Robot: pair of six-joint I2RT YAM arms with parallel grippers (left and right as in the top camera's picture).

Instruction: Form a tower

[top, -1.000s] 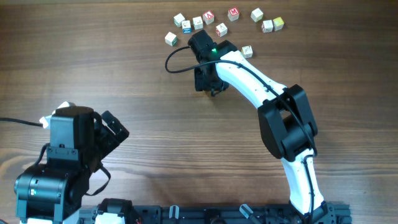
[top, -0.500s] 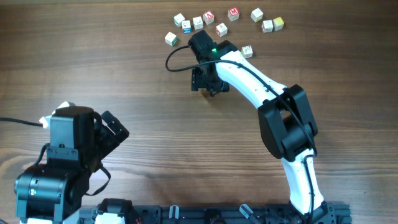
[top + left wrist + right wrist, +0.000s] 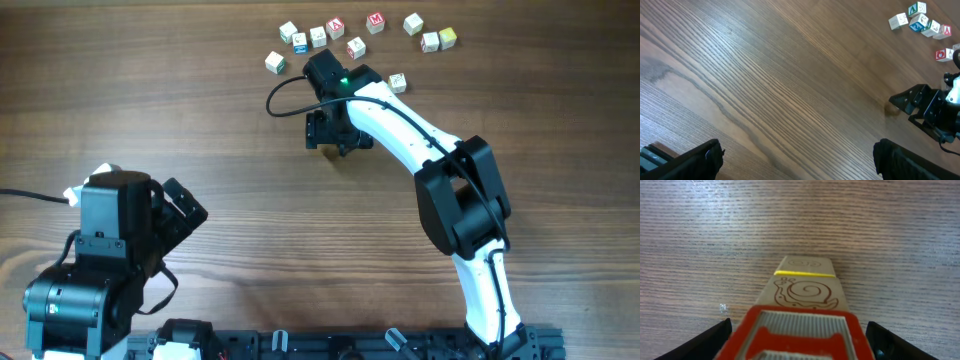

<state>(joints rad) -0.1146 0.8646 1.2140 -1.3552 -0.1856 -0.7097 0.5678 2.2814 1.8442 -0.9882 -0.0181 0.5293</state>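
Observation:
The tower [image 3: 805, 292] fills the right wrist view, seen from above. A red-framed cube [image 3: 800, 330] is on top, then a cube with a snail drawing, then a yellow-edged cube at the base. My right gripper [image 3: 799, 334] straddles the top cube, open, each black finger [image 3: 715, 339] standing apart from the cube's sides. In the overhead view the right gripper [image 3: 328, 130] hides the tower. My left gripper [image 3: 797, 157] is open over bare wood at the table's near left, with nothing between its fingers.
Several loose letter cubes [image 3: 336, 27] lie scattered along the far edge, one of them [image 3: 397, 82] beside the right arm. The same cluster [image 3: 917, 20] shows at the upper right of the left wrist view. A black cable [image 3: 280, 100] loops left of the right gripper.
My right gripper's jaws have spread apart and let go of the top cube, which stays on the stack. The left arm has not moved.

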